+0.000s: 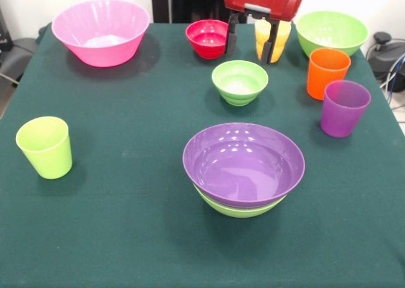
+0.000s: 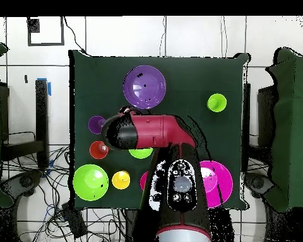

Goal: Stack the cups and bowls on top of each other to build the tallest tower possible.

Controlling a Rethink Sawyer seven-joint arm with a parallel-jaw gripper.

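Note:
My gripper [image 1: 252,44] hangs open and empty high over the table's middle, between the small green bowl and the purple bowl; one finger [image 1: 273,47] stands in front of the yellow-orange cup in the front view. The wide purple bowl [image 1: 243,163] sits nested on a lime green bowl [image 1: 240,209] near the table's middle front. A small lime green bowl [image 1: 240,81] stands just behind the gripper. The large pink bowl [image 1: 101,31] stands alone at the far left. A third lime green bowl [image 1: 331,31] stands at the far right.
The orange cup [image 1: 327,73] and the purple cup [image 1: 343,107] stand by the right edge. The lime green cup [image 1: 45,147] stands alone at the left. In the overhead view the arm [image 2: 154,132] covers part of the small green bowl [image 2: 140,153].

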